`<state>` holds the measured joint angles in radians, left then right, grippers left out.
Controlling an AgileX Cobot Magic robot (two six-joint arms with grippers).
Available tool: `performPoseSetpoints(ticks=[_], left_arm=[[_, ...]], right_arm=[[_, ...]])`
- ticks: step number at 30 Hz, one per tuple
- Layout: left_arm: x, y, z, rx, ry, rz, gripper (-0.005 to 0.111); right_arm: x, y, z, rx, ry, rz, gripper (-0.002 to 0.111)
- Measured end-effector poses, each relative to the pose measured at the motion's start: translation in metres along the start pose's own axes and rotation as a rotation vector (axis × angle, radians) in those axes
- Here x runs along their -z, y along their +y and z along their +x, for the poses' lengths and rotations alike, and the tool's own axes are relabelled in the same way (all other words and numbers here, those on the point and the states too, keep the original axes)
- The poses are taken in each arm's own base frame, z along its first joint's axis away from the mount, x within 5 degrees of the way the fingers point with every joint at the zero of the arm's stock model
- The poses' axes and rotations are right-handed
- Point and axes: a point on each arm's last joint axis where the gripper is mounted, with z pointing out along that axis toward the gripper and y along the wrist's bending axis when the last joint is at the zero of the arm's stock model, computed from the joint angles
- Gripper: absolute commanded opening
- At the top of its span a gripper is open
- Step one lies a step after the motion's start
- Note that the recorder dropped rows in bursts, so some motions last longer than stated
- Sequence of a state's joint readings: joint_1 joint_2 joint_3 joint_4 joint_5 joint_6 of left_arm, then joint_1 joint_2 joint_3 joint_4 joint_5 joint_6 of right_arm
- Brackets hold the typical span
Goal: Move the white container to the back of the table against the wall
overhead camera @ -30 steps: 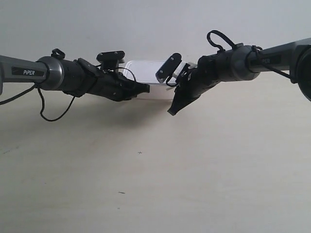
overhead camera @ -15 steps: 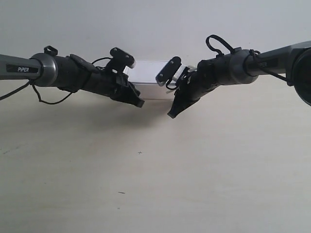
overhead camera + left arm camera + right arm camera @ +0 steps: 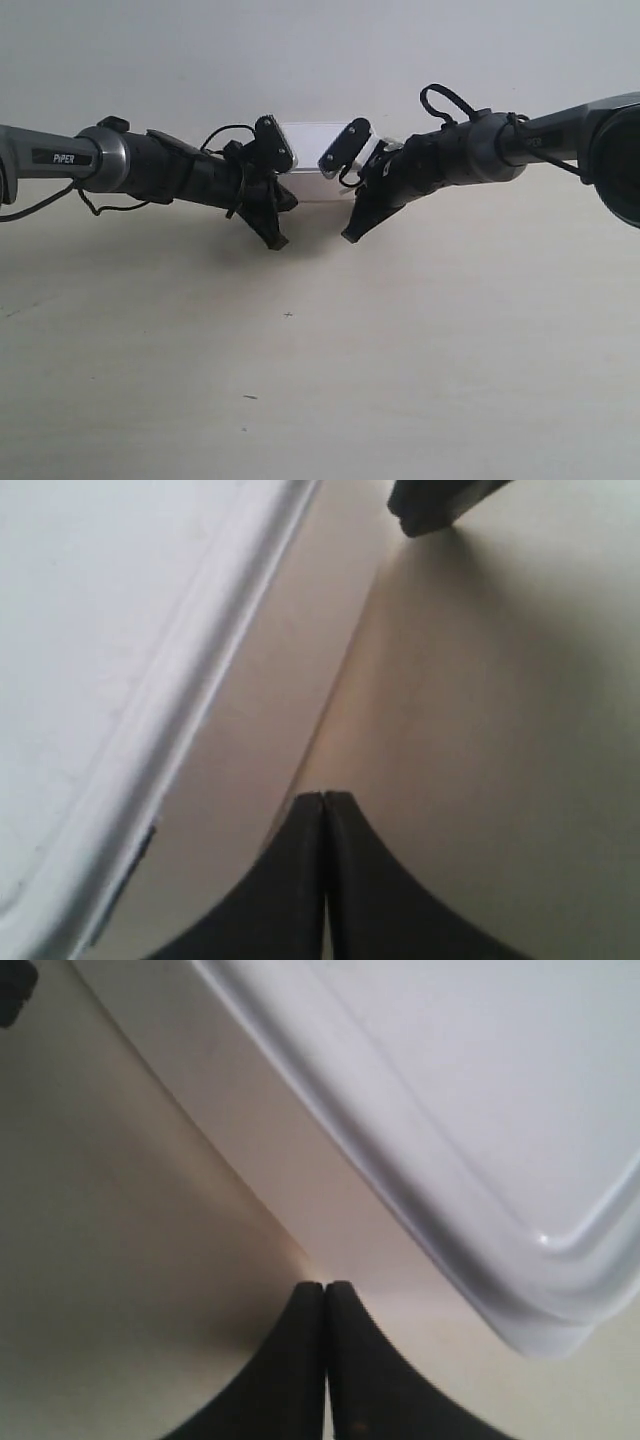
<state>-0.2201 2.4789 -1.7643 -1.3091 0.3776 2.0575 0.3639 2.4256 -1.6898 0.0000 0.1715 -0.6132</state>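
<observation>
White container (image 3: pixel 306 152), lid (image 3: pixel 480 1080) on, so contents can't be seen. It sits on the table (image 3: pixel 400 350) toward the far edge, w/ the wall (image 3: pixel 300 50) directly behind it. It looks still short of the wall, w/ room to slide further back. The long axis seems to run along the wall, w/ the broad front face toward the exterior cam.

2 arms flank the box. The arm at the exterior view's left (image 3: pixel 150 170) reaches in on 1 side, the arm at the exterior view's right (image 3: pixel 470 150) on the other. Both tips angle down to the tabletop just in front of the box's front corners, w/ a bare gap of table between them.

Left gripper (image 3: pixel 323 802): fingers pressed together, holding nothing. The box's side wall and lid rim (image 3: pixel 180 680) are just beside it, apart from the tips.
Right gripper (image 3: pixel 325 1288): also closed tight and empty, tips v. near the foot of the box wall (image 3: pixel 250 1120). Touching or not can't be told.

Neither arm is clearly nearer; they look about equal.

Judgement: the box lies beyond both tips, toward the wall, so any more push would go straight back. W/ the box seemingly not at the wall yet, the task isn't done, and pushing it further back w/ both arms is likely what's next.
</observation>
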Motion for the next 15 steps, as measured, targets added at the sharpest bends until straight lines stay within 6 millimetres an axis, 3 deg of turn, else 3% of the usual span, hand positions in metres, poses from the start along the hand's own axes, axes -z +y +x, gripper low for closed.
performPoseSetpoints(ticks=[15], left_arm=[[-0.009, 0.018, -0.007, -0.009, -0.051, -0.067, 0.000]], right_arm=[[-0.011, -0.008, -0.001, 0.014, -0.045, 0.044, 0.000]])
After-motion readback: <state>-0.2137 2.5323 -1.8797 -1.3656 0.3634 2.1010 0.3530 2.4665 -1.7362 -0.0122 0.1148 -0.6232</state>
